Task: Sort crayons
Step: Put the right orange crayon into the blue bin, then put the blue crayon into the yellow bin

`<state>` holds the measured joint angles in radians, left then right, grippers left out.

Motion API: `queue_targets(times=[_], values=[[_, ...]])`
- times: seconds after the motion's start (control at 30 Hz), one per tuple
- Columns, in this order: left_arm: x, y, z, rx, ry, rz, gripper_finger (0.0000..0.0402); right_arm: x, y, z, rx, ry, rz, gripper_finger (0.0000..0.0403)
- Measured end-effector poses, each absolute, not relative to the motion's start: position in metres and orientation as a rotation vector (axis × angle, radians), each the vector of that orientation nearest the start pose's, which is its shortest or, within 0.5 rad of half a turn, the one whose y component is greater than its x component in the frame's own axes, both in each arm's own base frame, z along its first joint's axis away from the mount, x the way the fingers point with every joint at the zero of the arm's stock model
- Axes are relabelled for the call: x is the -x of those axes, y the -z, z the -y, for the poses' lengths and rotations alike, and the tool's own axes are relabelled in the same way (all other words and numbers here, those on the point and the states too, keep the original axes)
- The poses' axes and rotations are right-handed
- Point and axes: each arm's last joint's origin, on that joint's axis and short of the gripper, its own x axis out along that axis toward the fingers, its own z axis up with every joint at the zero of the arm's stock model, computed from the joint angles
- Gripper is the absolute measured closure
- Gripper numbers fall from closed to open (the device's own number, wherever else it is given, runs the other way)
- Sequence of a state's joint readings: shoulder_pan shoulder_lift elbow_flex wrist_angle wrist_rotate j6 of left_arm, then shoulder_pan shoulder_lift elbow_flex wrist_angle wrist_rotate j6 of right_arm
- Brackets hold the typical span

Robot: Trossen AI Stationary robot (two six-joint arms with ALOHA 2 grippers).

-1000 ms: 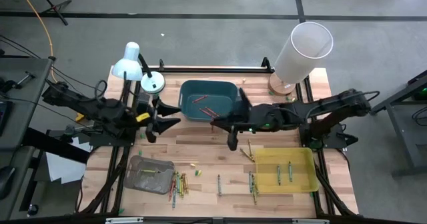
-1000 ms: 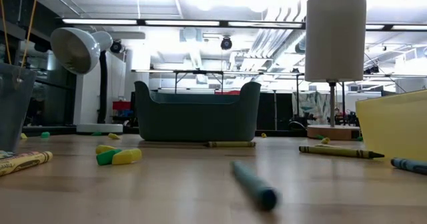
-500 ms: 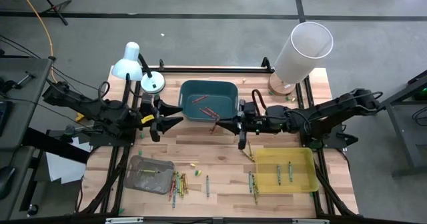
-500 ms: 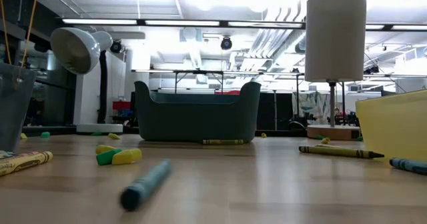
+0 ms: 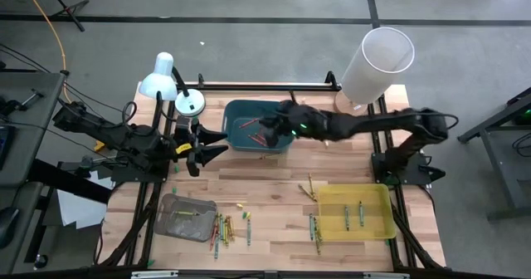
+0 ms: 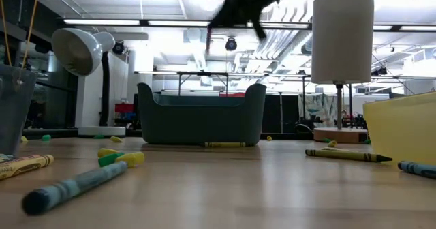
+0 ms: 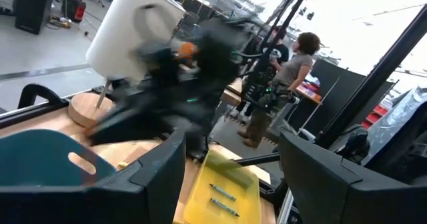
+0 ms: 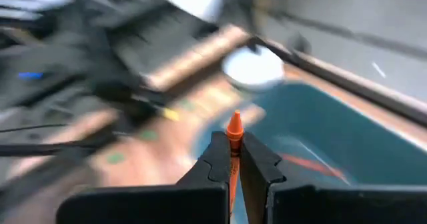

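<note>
The right tool point(image 8: 234, 159) hovers over the teal bin point(image 5: 239, 113), clamped on an orange crayon point(image 8: 233, 132) pointing forward; the left tool point(image 5: 207, 144) waits beside the bin, fingers apart.

no legible txt, labels, brands or nos. on anything in view

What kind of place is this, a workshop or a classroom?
Probably a robotics lab in a big industrial hall: two arms on a framed wooden table, bare ceiling pipes and strip lights, and a person beside equipment racks.
</note>
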<state>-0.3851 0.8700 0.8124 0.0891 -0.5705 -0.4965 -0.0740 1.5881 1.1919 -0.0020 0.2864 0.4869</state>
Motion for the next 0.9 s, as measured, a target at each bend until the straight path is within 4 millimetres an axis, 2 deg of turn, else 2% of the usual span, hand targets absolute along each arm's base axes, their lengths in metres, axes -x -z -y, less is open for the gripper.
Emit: queue_targets(times=[0.1, 0.2, 0.27, 0.5, 0.77, 0.9], values=[[-0.182, -0.354, 0.057, 0.517, -0.173, 0.076, 0.0172, -0.370, -0.268, 0.058, -0.510, 0.550, -0.425, 0.0403], [-0.182, -0.355, 0.057, 0.529, -0.170, 0.080, 0.0172, -0.378, -0.245, 0.071, -0.578, 0.634, -0.534, 0.0403], [-0.182, -0.355, 0.057, 0.529, -0.170, 0.080, 0.0172, -0.383, -0.238, 0.077, -0.606, 0.660, -0.558, 0.0400], [-0.182, -0.354, 0.057, 0.530, -0.170, 0.079, 0.0172, -0.390, -0.234, 0.083, -0.625, 0.641, -0.577, 0.0360], [-0.182, -0.355, 0.058, 0.538, -0.160, 0.077, 0.0172, -0.389, -0.234, 0.083, -0.694, 0.614, -0.595, 0.0252], [-0.182, -0.355, 0.058, 0.553, -0.151, 0.077, 0.0172, -0.381, -0.254, 0.080, -0.653, 0.550, -0.574, 0.0214]])
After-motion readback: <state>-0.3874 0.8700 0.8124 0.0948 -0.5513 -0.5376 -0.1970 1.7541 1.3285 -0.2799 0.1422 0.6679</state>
